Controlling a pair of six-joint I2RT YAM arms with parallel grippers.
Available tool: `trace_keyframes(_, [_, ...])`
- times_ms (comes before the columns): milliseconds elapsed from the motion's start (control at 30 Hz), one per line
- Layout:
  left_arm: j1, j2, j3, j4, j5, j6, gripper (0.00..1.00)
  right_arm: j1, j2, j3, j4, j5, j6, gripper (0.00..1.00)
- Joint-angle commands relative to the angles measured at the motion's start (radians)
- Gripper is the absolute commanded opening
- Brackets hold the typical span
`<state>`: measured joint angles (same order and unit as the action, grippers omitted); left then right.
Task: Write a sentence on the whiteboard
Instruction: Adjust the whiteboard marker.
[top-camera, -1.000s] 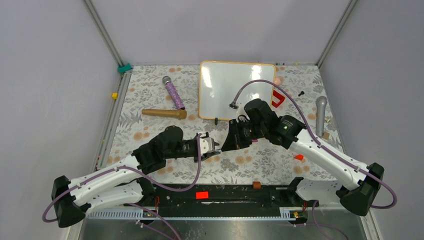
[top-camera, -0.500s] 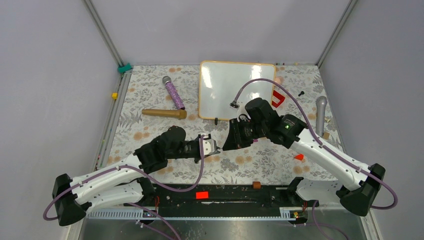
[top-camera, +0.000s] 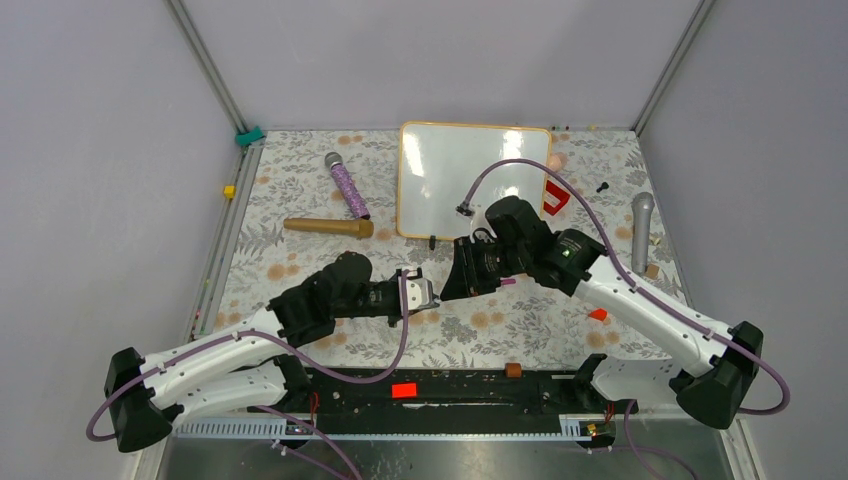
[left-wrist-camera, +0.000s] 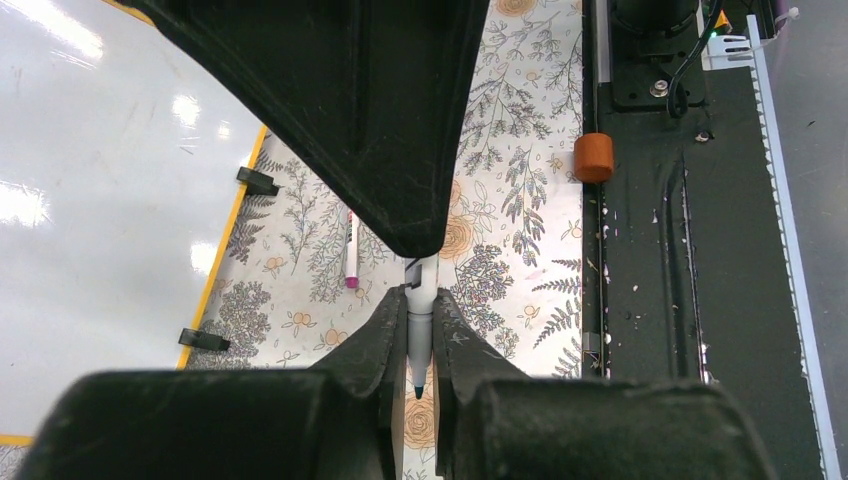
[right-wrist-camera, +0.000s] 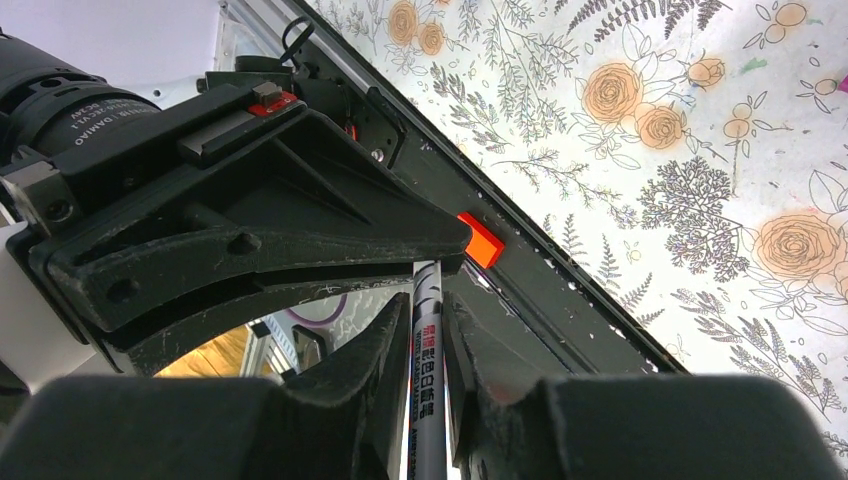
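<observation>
Only one readable string: "DAMIAO", in white lettering on the black cylindrical motor housing (right-wrist-camera: 60, 95). It shows in the right wrist view, up and to the left of the right end effector (right-wrist-camera: 428, 300), beyond its fingertips. A second line of white lettering sits just above it on the same housing, too small and curved away to read. The white-barrelled marker pen (right-wrist-camera: 428, 390) between that end effector's fingers carries red print running along the barrel. Those characters are blurred and I can't make them out. Left wrist and top views: nothing legible at this resolution.
</observation>
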<state>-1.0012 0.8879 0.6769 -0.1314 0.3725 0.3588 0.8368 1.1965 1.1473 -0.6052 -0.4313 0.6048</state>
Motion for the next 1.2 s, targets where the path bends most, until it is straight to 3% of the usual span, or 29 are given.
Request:
trace_keyframes(0, [-0.002, -0.006, 0.026, 0.044, 0.008, 0.005, 0.00, -0.004, 0.009, -0.003, 0.051, -0.036, 0.012, 0.25])
trace_keyframes(133, [-0.002, -0.003, 0.026, 0.051, 0.008, 0.002, 0.00, -0.004, 0.010, -0.014, 0.058, -0.045, 0.016, 0.23])
trace_keyframes(233, [-0.002, 0.002, 0.027, 0.051, 0.009, 0.002, 0.00, -0.004, 0.012, -0.018, 0.059, -0.049, 0.018, 0.13])
trace_keyframes(333, [-0.002, 0.005, 0.028, 0.051, 0.006, -0.004, 0.00, -0.004, 0.013, -0.021, 0.060, -0.054, 0.013, 0.10])
trace_keyframes(400, [-0.003, 0.004, 0.024, 0.069, -0.013, -0.022, 0.01, -0.004, 0.015, -0.022, 0.060, -0.056, 0.007, 0.00])
trace_keyframes(600, [-0.002, -0.014, 0.002, 0.108, -0.029, -0.046, 0.17, -0.005, 0.013, -0.040, 0.061, -0.035, 0.029, 0.00])
trace_keyframes(733, [-0.002, -0.033, -0.005, 0.125, -0.086, -0.093, 0.45, -0.009, 0.012, -0.052, 0.062, -0.045, 0.038, 0.00])
trace_keyframes(833, [-0.002, -0.092, -0.047, 0.215, -0.122, -0.152, 0.57, -0.021, -0.012, -0.076, 0.061, -0.009, 0.022, 0.00])
trace_keyframes(1033, [0.001, -0.182, -0.072, 0.220, -0.212, -0.271, 0.63, -0.077, -0.176, -0.234, 0.058, 0.216, 0.082, 0.00])
trace_keyframes(1167, [0.002, -0.232, -0.078, 0.181, -0.337, -0.440, 0.65, -0.099, -0.342, -0.352, 0.059, 0.318, 0.116, 0.00])
